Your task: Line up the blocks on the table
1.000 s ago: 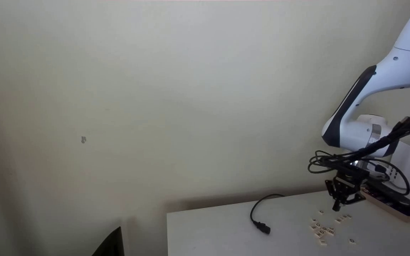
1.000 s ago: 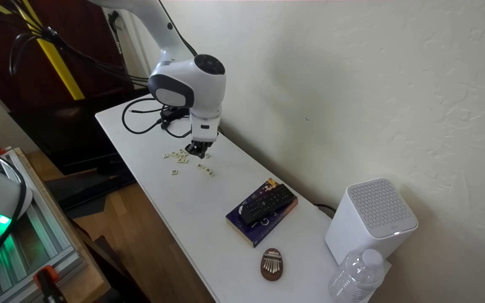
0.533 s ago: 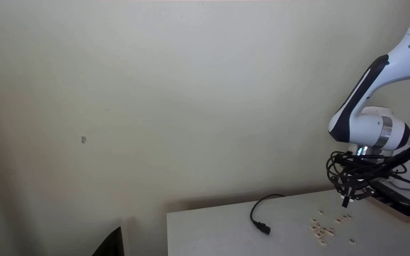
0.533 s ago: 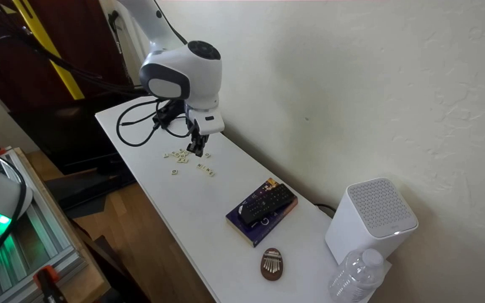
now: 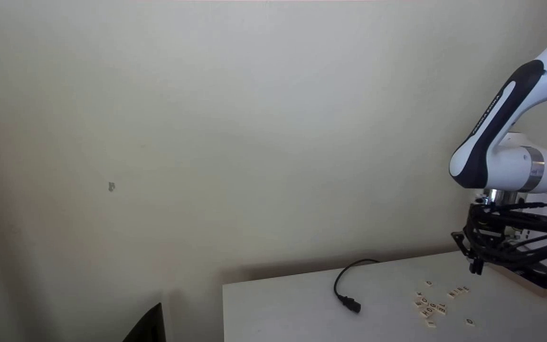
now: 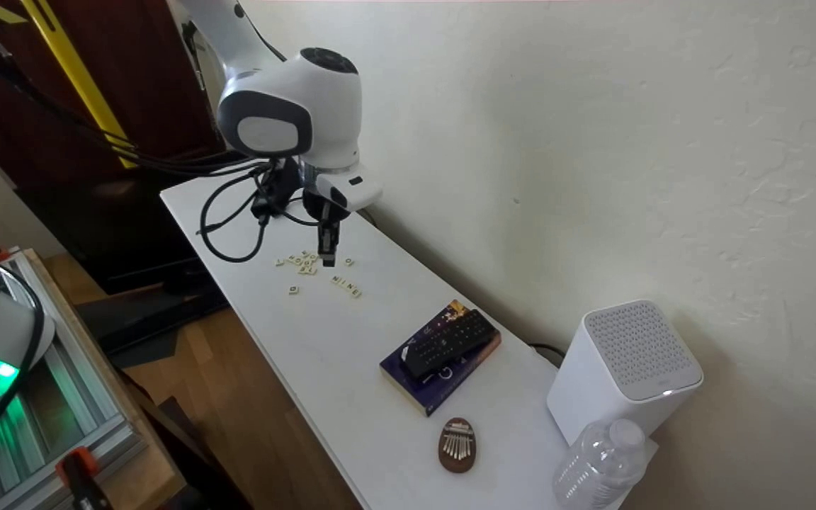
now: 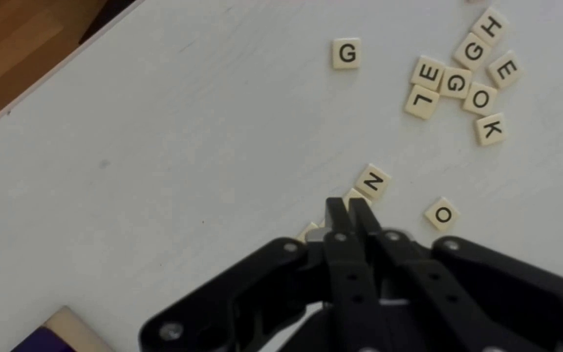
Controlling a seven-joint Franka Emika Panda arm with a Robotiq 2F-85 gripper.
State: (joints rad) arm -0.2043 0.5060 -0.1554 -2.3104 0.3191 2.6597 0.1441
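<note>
The blocks are small pale tan letter tiles on the off-white table [image 7: 164, 122]. A loose crossed cluster [image 7: 456, 83] lies at the upper right of the wrist view. A single G tile [image 7: 346, 53] and an O tile [image 7: 442, 214] lie apart. A short slanted row reads NINE [image 6: 346, 285] in an exterior view; in the wrist view its first N [image 7: 373, 181] is clear and the rest is partly hidden behind my fingers. My gripper [image 7: 346, 200] is above this row, fingertips nearly together with nothing seen between them. It also shows in both exterior views [image 5: 476, 268] [image 6: 327, 261].
A dark purple book [image 6: 443, 389] with a black remote [image 6: 450, 345] on it lies beyond the row. Past it are a thumb piano [image 6: 457, 445], a white box-shaped device [image 6: 624, 368] and a clear bottle [image 6: 603, 460]. A black cable plug [image 5: 351, 304] lies on the table.
My gripper has moved toward the book side and the hand has turned about its vertical axis; the arm's cables swung with it. The tiles have not moved.
</note>
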